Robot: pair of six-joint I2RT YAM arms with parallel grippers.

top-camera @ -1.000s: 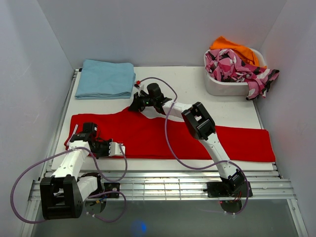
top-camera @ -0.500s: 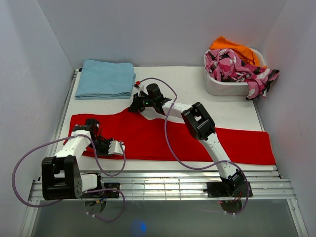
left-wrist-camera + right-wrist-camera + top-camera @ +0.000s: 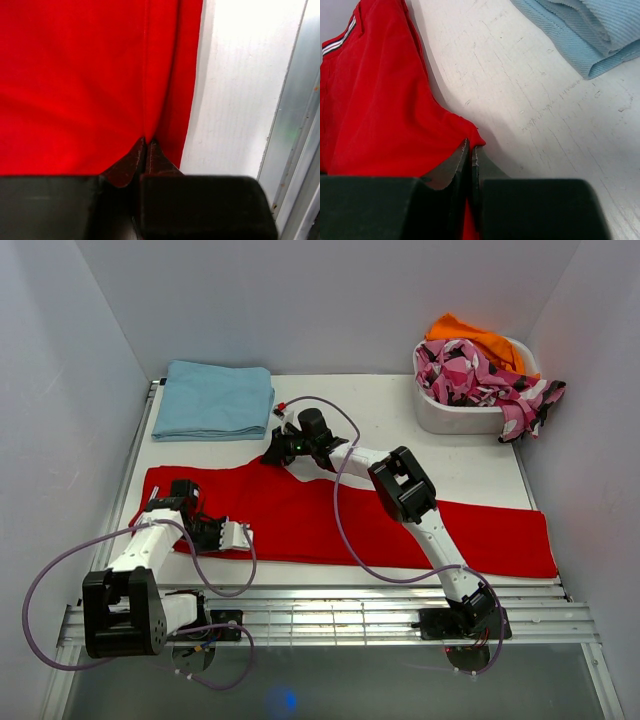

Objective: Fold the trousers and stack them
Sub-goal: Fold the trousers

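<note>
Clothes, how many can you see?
4: red trousers spread across the table, folded blue garment far left, patterned garment and orange garment in the white tub far right. More may hide inside.

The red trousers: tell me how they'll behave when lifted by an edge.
Probably floppy: the trousers lie flat and pucker where the right gripper pinches them. Likely light, thin cloth. The long leg would probably drag behind.

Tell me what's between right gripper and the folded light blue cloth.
Only bare, scuffed white tabletop separates right gripper from the light blue cloth; right wrist view.
</note>
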